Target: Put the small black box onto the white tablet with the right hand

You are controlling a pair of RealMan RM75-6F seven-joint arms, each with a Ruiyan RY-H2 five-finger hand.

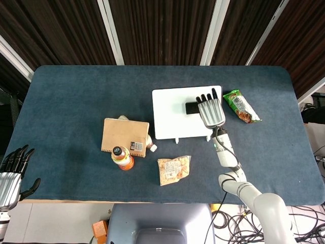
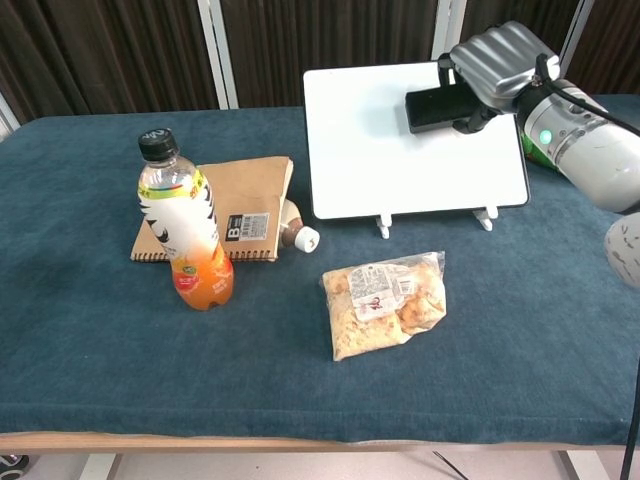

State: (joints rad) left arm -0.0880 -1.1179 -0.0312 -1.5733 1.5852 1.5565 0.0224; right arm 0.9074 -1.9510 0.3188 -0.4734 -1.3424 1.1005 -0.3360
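The small black box (image 1: 191,108) (image 2: 433,108) is gripped by my right hand (image 1: 210,111) (image 2: 495,65), low over the upper right part of the white tablet (image 1: 175,118) (image 2: 385,150). Whether the box touches the tablet I cannot tell. The tablet lies on small white feet on the blue tabletop. My left hand (image 1: 11,175) hangs off the near left table edge with fingers apart, holding nothing.
A green snack packet (image 1: 241,105) (image 2: 535,152) lies right of the tablet. A brown notebook (image 1: 125,136) (image 2: 230,210), an orange drink bottle (image 1: 122,157) (image 2: 182,233), a small capped bottle (image 2: 296,233) and a bag of snacks (image 1: 173,169) (image 2: 384,299) lie left and in front.
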